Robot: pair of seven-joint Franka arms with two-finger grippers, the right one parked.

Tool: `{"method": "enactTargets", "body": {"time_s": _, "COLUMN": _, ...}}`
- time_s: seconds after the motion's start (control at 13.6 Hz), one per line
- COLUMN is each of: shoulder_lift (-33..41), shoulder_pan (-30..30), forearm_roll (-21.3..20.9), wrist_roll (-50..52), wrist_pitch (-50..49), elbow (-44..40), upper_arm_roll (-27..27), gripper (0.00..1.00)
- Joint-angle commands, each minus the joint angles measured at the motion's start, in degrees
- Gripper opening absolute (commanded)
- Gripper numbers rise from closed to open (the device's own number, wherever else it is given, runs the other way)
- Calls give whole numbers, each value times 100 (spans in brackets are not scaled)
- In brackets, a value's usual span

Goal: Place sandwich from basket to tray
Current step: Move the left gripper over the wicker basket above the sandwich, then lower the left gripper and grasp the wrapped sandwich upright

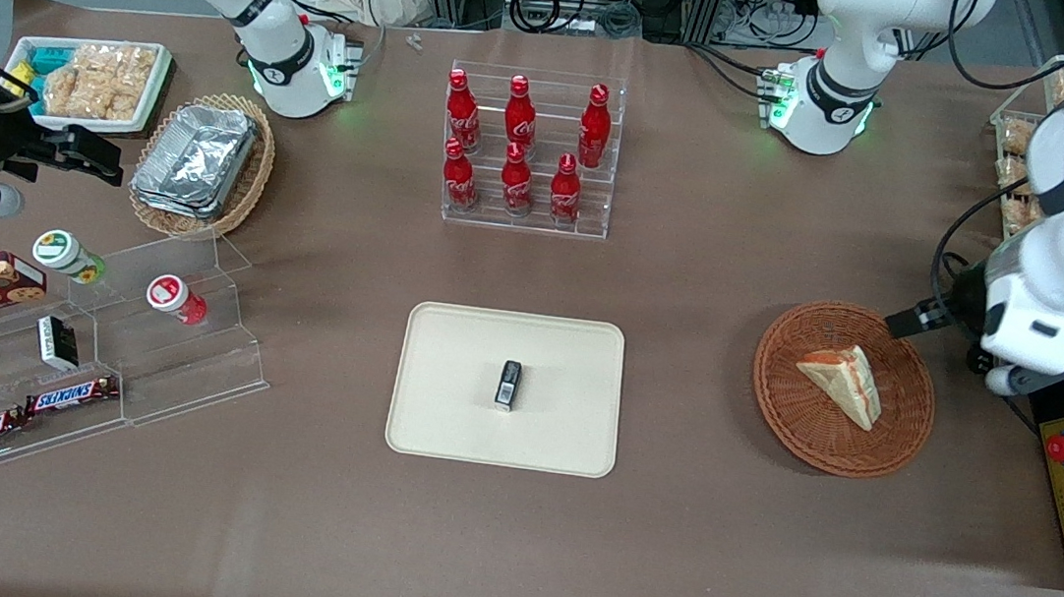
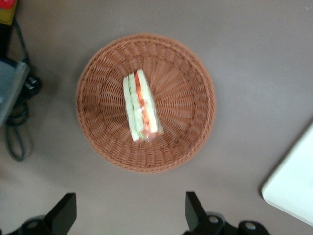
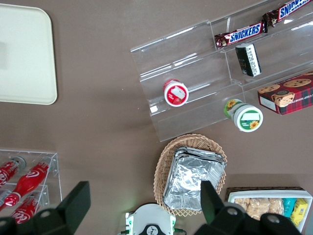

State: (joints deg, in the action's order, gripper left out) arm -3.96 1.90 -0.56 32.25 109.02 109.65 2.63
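I see the flat cream tray [image 1: 439, 427] with rounded corners mid-bench. Toward the working arm's end, the sandwich [image 1: 843, 381] lies in the round woven basket [image 1: 795, 425], its wedge tip pointing toward the front camera. My end effector [image 2: 128, 215] hangs above the basket's edge, fingers [image 2: 63, 211] spread wide, holding nothing

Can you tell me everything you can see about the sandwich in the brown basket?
The sandwich is a triangular wedge of pale white bread with green and red-orange filling showing along its cut edge. It lies near the middle of the round reddish-brown wicker basket, touching only the weave. The gripper hangs above the table beside the basket, fingers open, not touching it.
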Motion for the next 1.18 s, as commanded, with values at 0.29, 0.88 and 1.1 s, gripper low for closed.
{"method": "enactTargets", "body": {"time_s": 0.29, "shoulder_lift": -683, "shoulder_pan": -103, "forearm_roll": -67, "wrist_roll": 1019, "wrist_pitch": 2586, "elbow": 1444, "upper_arm_roll": 1, "gripper": 100}}
{"method": "enactTargets", "body": {"time_s": 0.88, "shoulder_lift": -1484, "shoulder_pan": -111, "forearm_roll": -76, "wrist_roll": 1029, "wrist_pitch": 3283, "elbow": 1462, "upper_arm_roll": -157, "gripper": 31}}
{"method": "enactTargets", "body": {"time_s": 1.1, "shoulder_lift": -1432, "shoulder_pan": -129, "forearm_roll": -85, "wrist_roll": 1020, "wrist_pitch": 3249, "elbow": 1462, "upper_arm_roll": -201, "gripper": 0}}
